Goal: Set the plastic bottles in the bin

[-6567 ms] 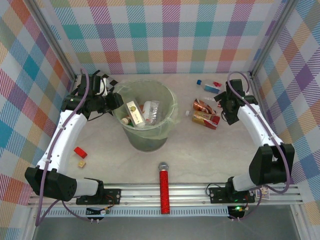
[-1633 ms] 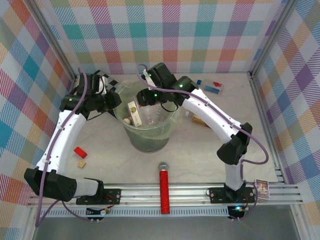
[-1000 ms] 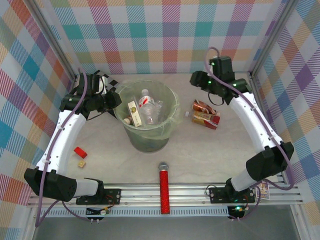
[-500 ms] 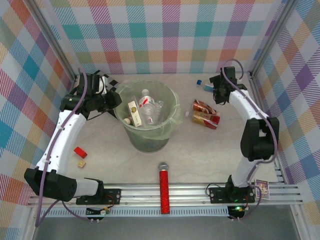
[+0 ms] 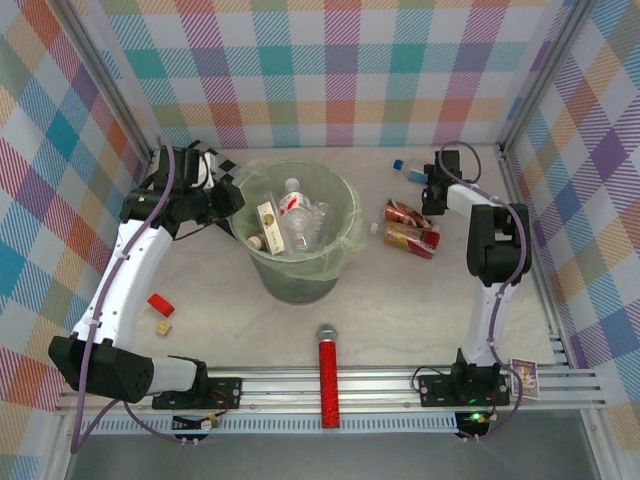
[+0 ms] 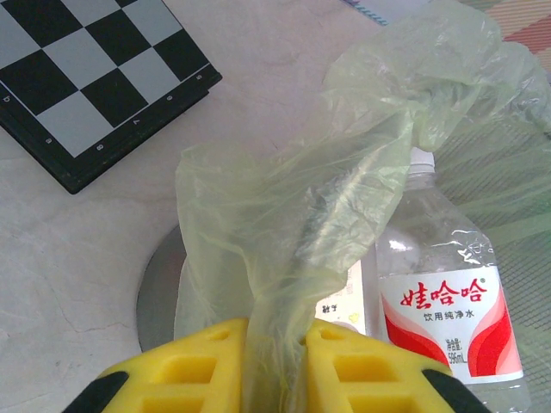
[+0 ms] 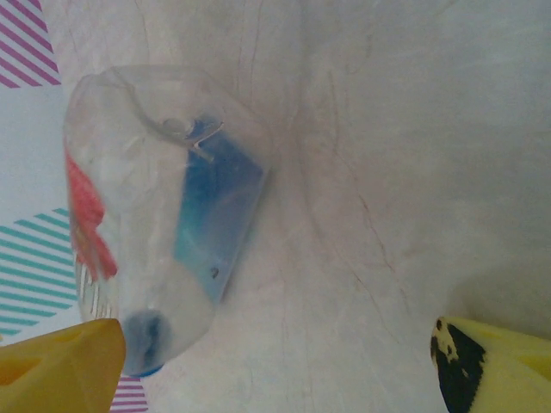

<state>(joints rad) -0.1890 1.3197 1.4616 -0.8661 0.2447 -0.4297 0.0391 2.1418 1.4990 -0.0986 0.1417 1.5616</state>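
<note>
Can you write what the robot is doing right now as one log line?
left gripper: shut on bin liner | right gripper: open above blue-label bottle | bin: holds bottles

The top camera sits high up at the near side and looks down on the whole tabletop (image 5: 400, 300) from far away. The left wrist camera looks past the left end effector (image 6: 275, 348). It is very close to the liner (image 6: 327, 189) of the bin (image 5: 300, 275) and to a water bottle (image 6: 448, 292) inside. The top view shows that bin and bottle too. The right wrist camera looks past the right end effector (image 7: 275, 370). It is very close to a blue-labelled bottle (image 7: 164, 224) lying by the wall (image 7: 26, 284). The top view shows it too, tiny, far back on the right.
</note>
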